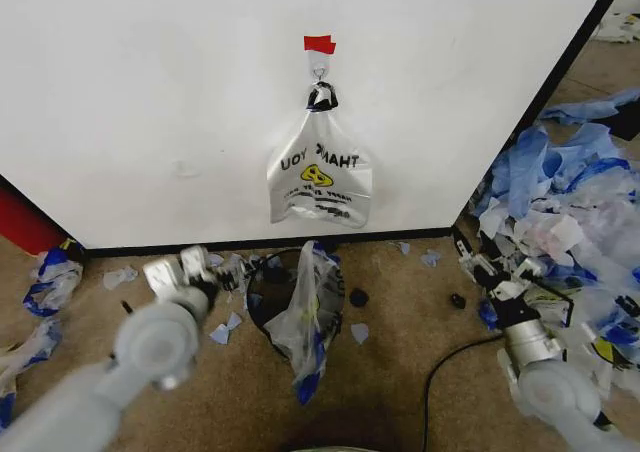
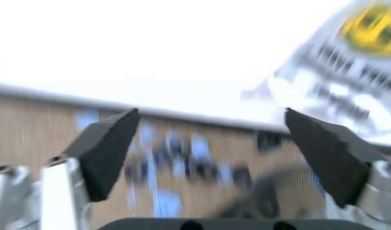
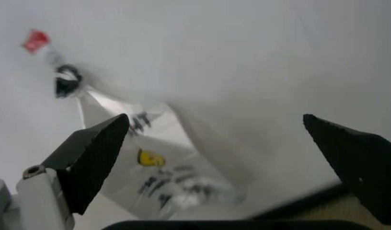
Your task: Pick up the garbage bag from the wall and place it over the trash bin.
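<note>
Hanging from a small hook (image 1: 319, 71) under red tape (image 1: 319, 44) on the white wall (image 1: 150, 102), the garbage bag (image 1: 319, 182) shows its smiley print. Below, near the wall's black base strip, the trash bin (image 1: 268, 290) holds another bag (image 1: 305, 322). Blue-and-white plastic scraps (image 1: 570, 202) litter the brown carpet (image 1: 400, 372). Left gripper (image 1: 196, 268) and right gripper (image 1: 478, 268) are raised, both spread open and empty.
</note>
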Controlling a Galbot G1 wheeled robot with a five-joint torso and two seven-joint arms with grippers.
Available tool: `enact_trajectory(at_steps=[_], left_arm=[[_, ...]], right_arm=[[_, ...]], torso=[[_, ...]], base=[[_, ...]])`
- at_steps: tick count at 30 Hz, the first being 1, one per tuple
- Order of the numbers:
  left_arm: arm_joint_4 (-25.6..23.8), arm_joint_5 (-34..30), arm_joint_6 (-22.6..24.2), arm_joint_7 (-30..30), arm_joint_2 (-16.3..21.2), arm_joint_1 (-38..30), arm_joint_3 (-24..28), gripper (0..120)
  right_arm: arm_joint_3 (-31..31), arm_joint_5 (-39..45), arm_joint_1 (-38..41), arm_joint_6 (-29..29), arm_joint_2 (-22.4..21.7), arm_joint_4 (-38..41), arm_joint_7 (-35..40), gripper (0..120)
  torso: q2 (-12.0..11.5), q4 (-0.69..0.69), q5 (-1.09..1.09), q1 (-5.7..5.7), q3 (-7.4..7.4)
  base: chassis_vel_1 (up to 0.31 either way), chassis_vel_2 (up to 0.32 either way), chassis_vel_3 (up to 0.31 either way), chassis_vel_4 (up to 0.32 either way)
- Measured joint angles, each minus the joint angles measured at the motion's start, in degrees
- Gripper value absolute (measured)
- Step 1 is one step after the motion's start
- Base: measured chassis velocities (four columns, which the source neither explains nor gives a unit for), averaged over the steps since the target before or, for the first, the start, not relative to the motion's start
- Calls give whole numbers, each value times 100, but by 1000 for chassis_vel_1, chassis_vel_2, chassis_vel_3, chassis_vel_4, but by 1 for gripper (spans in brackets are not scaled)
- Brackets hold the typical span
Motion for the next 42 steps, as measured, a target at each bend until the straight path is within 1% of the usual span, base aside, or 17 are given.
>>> enact_trajectory(at_steps=[1, 3, 4, 6, 8, 9, 12, 13, 17, 19, 21, 22, 25, 29, 30, 36, 42], left_arm=[[220, 523, -124, 791, 288, -32, -122, 98], [426, 562, -129, 1315, 453, -90, -212, 100], [493, 345, -60, 1430, 468, -178, -207, 100], [523, 244, -47, 1461, 458, -230, -175, 100], [613, 170, -43, 1550, 424, -304, -63, 100], [650, 162, -1, 1587, 418, -308, -25, 100], [685, 148, 142, 1603, 460, -296, -1, 100], [685, 148, 142, 1603, 460, -296, -1, 100], [724, 133, 169, 1603, 569, -309, 14, 100], [739, 132, 171, 1573, 604, -286, 13, 100], [756, 140, 172, 1510, 622, -235, 4, 100], [756, 140, 172, 1510, 622, -235, 4, 100], [756, 174, 170, 1393, 612, -158, -9, 100], [768, 268, 144, 1257, 615, -39, -27, 100], [768, 268, 144, 1257, 615, -39, -27, 100], [791, 328, 87, 1208, 611, 3, -32, 100], [819, 414, 39, 1194, 569, 59, -16, 100]], right_arm=[[-112, 594, 106, -587, -244, 492, 987, 100], [-402, 841, 340, -1144, -480, 902, 1865, 100], [-545, 881, 418, -1401, -576, 1101, 2193, 100], [-611, 899, 449, -1546, -623, 1229, 2390, 100], [-750, 1021, 534, -1944, -717, 1527, 2882, 100], [-829, 1134, 600, -2162, -766, 1651, 3089, 100], [-1123, 1282, 859, -2588, -894, 1783, 3441, 100], [-1123, 1282, 859, -2588, -894, 1783, 3441, 100], [-1734, 1305, 1521, -2845, -935, 1656, 3824, 100], [-2079, 1395, 1916, -3022, -886, 1536, 4217, 100], [-2537, 1584, 2411, -3263, -769, 1305, 4753, 100], [-2537, 1584, 2411, -3263, -769, 1305, 4753, 100], [-3065, 1693, 2907, -3429, -601, 941, 5019, 100], [-3783, 1777, 3650, -3563, -202, 535, 5323, 100], [-3783, 1777, 3650, -3563, -202, 535, 5323, 100], [-4317, 1766, 4245, -3700, 334, 105, 5744, 100], [-4445, 1681, 4338, -3796, 535, -48, 5935, 100]], torso=[[0, -1, -7, 0, 0], [0, 5, -3, 0, 1], [0, 6, -1, 0, 1], [0, 5, -2, 0, 1], [0, -4, -6, 1, 1], [0, -4, -6, 0, 1], [0, 1, -3, 0, 0], [0, 1, -3, 0, 0], [0, -1, -2, 0, 0], [0, 0, 0, 0, 1], [0, 2, -4, 0, 1], [0, 2, -4, 0, 1], [0, 0, -2, 0, 1], [0, 1, -4, 1, 1], [0, 1, -4, 1, 1], [0, 1, -3, 0, 1], [0, 0, -4, 0, 0]], base=[[0, 0, 0, 0], [0, 0, 0, 0], [0, 0, 0, 0], [0, 0, 0, 0], [0, 0, 0, 0], [0, 0, 0, 0], [0, 0, 0, 0], [0, 0, 0, 0], [0, 0, 0, 0], [0, 0, 0, 0], [0, 0, 0, 0], [0, 0, 0, 0], [0, 0, 0, 0], [0, 0, 0, 0], [0, 0, 0, 0], [0, 0, 0, 0], [0, 0, 0, 0]])
